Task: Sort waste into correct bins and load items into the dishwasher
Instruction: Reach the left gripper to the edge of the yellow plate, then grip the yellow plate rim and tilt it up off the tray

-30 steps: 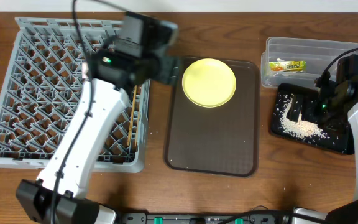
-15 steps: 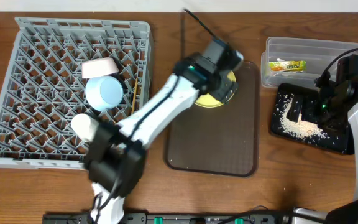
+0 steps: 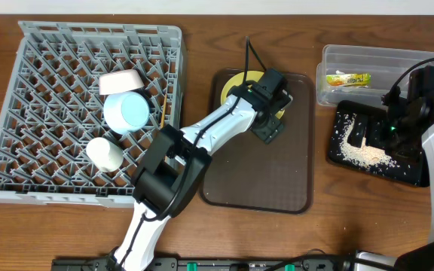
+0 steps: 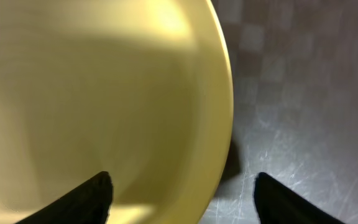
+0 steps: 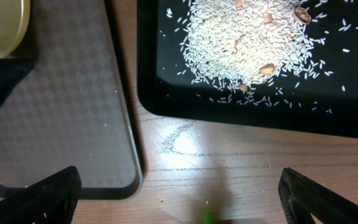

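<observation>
Left wrist view: left gripper (image 4: 182, 200) jaws apart astride the rim of the yellow plate (image 4: 104, 93), plate toward ten o'clock; right gripper (image 5: 182, 193) agape, out of this view.

overhead: straight down, far | left wrist: close on yellow plate (image 4: 104, 93) | right wrist: downward (brown tray (image 5: 55, 93) shared)

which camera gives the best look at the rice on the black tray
Right wrist: the rice fills the top of the frame on the black tray, single grains distinct. Overhead shows only a small white patch. Left wrist shows none of it.
</observation>
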`<state>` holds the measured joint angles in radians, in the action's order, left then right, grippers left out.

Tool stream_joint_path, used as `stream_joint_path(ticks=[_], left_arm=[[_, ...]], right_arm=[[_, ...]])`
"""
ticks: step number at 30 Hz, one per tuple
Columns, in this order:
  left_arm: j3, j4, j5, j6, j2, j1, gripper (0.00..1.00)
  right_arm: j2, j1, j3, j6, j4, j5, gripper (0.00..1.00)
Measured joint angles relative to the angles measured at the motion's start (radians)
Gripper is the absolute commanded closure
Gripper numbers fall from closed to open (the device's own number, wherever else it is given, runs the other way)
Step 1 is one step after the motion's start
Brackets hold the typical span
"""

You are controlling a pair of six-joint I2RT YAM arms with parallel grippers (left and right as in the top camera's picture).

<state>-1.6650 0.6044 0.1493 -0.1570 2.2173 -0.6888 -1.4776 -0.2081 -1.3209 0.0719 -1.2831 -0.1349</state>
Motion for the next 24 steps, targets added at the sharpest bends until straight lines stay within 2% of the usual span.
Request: stream_joint_path(ticks=[2,6,10,24], left_arm=[[0.0,0.001,0.0,-0.001,0.005,-0.005,0.37],[0.003,0.0,-0.003,0.0,0.01,-0.02,0.66],[0.003,-0.001,-0.006,-0.007,0.01,-0.026,0.91],[-0.013,0.101,-0.158,-0.006,-0.024,-0.04,0.92]], right_arm=[[0.0,0.0,0.0,0.0,0.0,0.0,0.01],[0.0,0.0,0.0,0.0,-0.002,0.0,0.01],[0.0,0.0,0.0,0.0,-0.003,0.0,0.01],[0.0,0.0,0.0,0.0,-0.003,0.0,0.01]])
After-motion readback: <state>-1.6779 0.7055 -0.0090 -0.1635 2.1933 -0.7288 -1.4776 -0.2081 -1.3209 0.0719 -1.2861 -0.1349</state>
